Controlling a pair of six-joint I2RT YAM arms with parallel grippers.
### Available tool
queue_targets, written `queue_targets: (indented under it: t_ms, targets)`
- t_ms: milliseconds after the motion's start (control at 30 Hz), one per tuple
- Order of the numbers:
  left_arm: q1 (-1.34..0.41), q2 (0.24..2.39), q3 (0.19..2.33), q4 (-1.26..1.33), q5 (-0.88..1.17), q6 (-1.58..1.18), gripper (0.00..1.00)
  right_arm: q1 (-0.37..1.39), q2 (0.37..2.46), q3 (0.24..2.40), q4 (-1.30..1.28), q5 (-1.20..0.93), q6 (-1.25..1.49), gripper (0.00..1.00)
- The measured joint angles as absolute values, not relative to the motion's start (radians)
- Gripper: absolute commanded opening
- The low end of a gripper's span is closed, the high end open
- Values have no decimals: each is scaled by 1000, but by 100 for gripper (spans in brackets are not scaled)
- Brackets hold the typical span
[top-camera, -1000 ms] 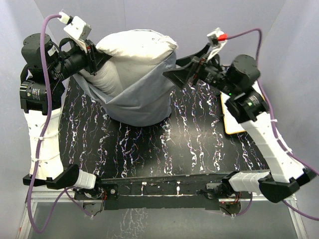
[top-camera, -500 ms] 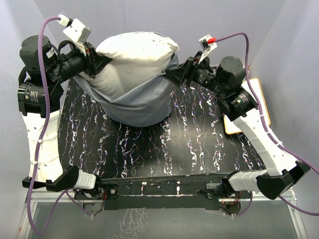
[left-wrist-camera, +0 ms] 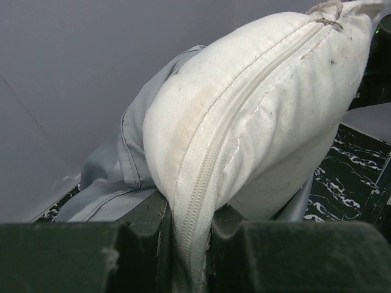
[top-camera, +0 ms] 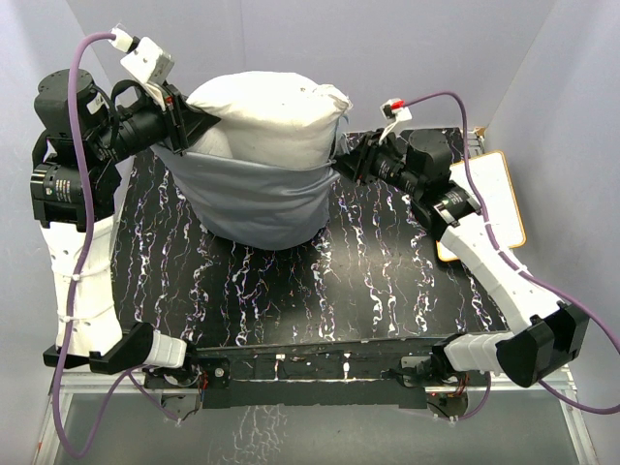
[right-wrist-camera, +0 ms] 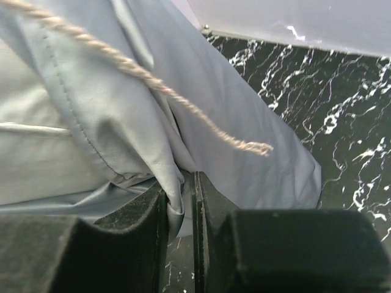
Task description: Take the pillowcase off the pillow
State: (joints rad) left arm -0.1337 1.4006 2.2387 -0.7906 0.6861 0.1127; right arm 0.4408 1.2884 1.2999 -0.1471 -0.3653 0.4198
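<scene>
**Grey pillowcase (top-camera: 257, 199) pinched, pillow (top-camera: 266, 111) pinned**

My left end effector (left-wrist-camera: 186, 244) is clamped narrowly on the pillow's zippered seam at its left corner. The wrist view shows the seam running straight down between the jaws. My right end effector (right-wrist-camera: 180, 207) is closed on a fold of the pillowcase near its stitched hem, on the pillow's right side, with only thin fabric between the jaws.

The pillow stands at the back of the counter (top-camera: 368, 281). Its upper half is bare, and its lower half sits in the pillowcase. The pillowcase sags beneath it like a sling, and its bottom appears to rest on the counter.

I judge the step in hand to be the strip itself. The anchoring grip and the pulling grip are both set, and roughly half of the cover is off.

The next move calls for drawing my right arm down and away from the pillow while my left holds firm. The pull should run along the pillow's length so the hem slides rather than bunches. The fold is thin, so it could slip out of my right jaws under load.
</scene>
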Motion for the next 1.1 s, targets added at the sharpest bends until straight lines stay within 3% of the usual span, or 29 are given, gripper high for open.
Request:
queue_targets:
  t_ms: [167, 200, 300, 400, 533, 700, 867, 1100]
  targets:
    - [-134, 1401, 2239, -791, 698, 81, 0, 437, 1317, 1206, -106, -417, 439, 17]
    - [-134, 1401, 2239, -790, 700, 74, 0, 437, 1324, 1195, -101, -427, 442, 22]
    - [-134, 1401, 2239, -787, 704, 58, 0, 438, 1336, 1182, -117, -444, 445, 61]
    - [-134, 1398, 2239, -768, 704, 52, 0, 432, 1333, 1230, -202, -434, 420, 79]
    - [-132, 1370, 2201, -732, 701, 57, 0, 425, 1322, 1410, -324, -392, 355, 92]
    - [-132, 1334, 2151, -727, 723, 82, 0, 424, 1288, 1750, -363, -384, 255, 97]
    - [-133, 1315, 2115, -727, 760, 117, 0, 424, 1304, 2042, -316, -525, 226, 98]
    - [-133, 1314, 2113, -734, 796, 130, 0, 499, 1381, 2140, -236, -731, 236, 99]
